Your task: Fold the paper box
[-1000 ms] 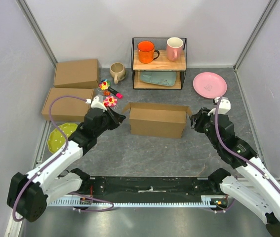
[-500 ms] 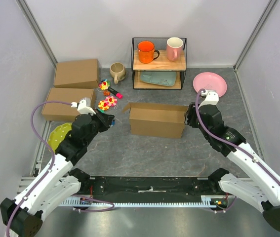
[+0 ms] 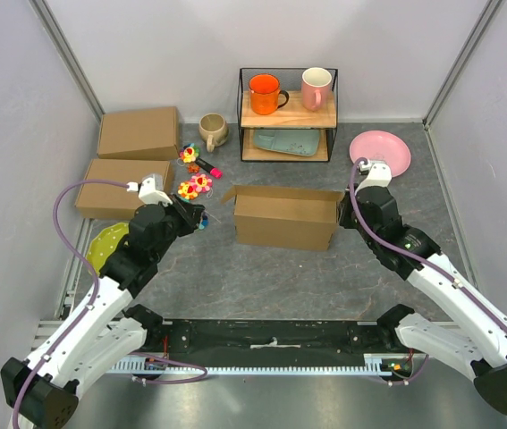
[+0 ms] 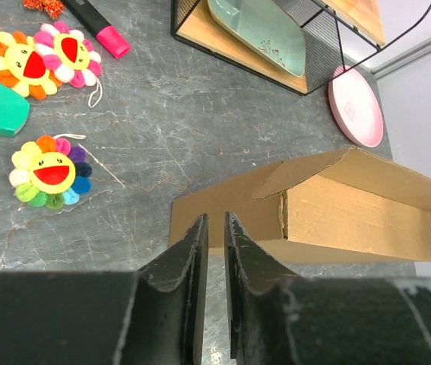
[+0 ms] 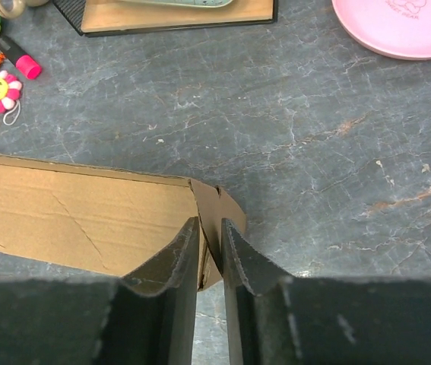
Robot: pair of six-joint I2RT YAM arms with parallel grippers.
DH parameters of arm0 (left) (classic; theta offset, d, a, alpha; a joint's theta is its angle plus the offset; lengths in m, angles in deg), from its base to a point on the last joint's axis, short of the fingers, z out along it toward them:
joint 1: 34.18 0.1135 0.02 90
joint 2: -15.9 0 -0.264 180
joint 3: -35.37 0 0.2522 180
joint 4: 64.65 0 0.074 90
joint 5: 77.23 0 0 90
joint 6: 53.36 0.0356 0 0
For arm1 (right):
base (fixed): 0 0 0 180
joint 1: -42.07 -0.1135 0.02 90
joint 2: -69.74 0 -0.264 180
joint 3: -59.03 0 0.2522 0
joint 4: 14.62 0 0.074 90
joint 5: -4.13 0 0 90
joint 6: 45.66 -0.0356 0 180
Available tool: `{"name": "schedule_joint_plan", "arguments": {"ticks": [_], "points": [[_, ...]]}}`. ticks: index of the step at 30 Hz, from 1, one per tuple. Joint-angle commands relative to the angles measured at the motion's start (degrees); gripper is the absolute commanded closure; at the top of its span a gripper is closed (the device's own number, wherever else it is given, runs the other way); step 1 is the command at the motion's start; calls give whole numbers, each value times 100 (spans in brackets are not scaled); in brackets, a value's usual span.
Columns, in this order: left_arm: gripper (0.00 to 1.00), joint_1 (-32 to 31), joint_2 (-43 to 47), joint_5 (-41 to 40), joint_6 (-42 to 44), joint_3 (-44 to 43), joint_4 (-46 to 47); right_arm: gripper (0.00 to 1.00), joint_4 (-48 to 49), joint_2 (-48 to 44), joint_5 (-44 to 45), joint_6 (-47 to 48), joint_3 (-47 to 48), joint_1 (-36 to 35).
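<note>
Paper box [image 3: 284, 219] flap inside closed right end effector [image 3: 346, 215]; left end effector [image 3: 198, 217] closed, apart.

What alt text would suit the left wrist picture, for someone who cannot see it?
The left claw, its two dark fingers almost closed on nothing, points at the end flap of a half-folded brown paper box on a grey table. Colourful plush flowers lie to the left; a pink plate lies beyond.

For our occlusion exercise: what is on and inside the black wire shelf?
On top: orange mug, pink mug. Inside: pale green dish, partly covered by the upper wooden board.
</note>
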Motion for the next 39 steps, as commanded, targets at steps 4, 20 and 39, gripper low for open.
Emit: {"name": "schedule_joint_plan", "arguments": {"ticks": [4,20,39], "points": [[79,37,-52,-108,232,-235,259,78,199,5,-150,-187,253,-16],[78,90,-87,-143,338,-341,250,65,32,-92,-18,-56,51,-8],[75,151,-201,-46,391,-420,224,61,-161,-400,184,111,-256,-16]]}}
